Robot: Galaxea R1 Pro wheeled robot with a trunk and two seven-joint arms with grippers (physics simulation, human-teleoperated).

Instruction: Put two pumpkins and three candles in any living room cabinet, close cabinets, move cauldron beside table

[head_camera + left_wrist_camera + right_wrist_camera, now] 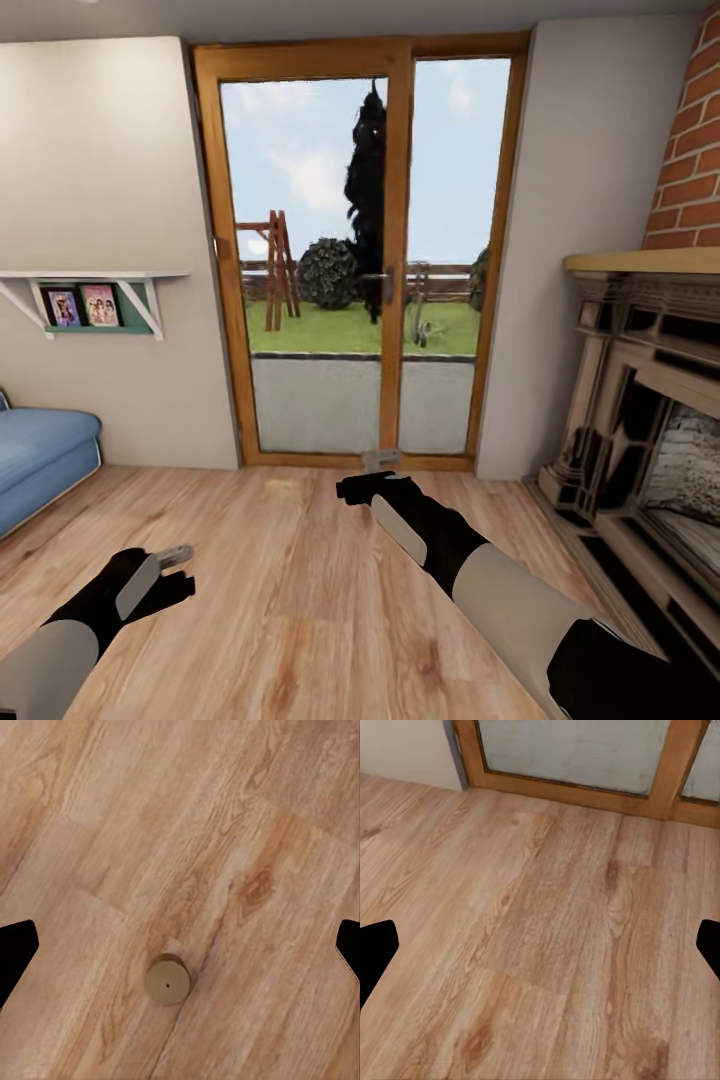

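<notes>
A single candle (167,979) stood upright on the wooden floor (225,832), its long axis vertical, so the left wrist view looked straight down on its round tan top with a small dark dot at the centre. It sat in the lower middle of that picture, roughly midway between the two dark fingertips (15,956) at the left and right edges. Those tips were spread wide apart, with the candle below them and touching neither.

In the head view the left gripper (172,565) hung low at the lower left of the frame over bare planks. The right gripper (368,482) reached forward near the middle, toward the glazed wooden door (385,260); in the right wrist view its fingertips (376,952) also stood wide apart over empty floor, the door's bottom rail at the top.

A blue sofa (40,455) occupied the left edge, a wall shelf (95,285) above it, and a fireplace (650,420) the right.
</notes>
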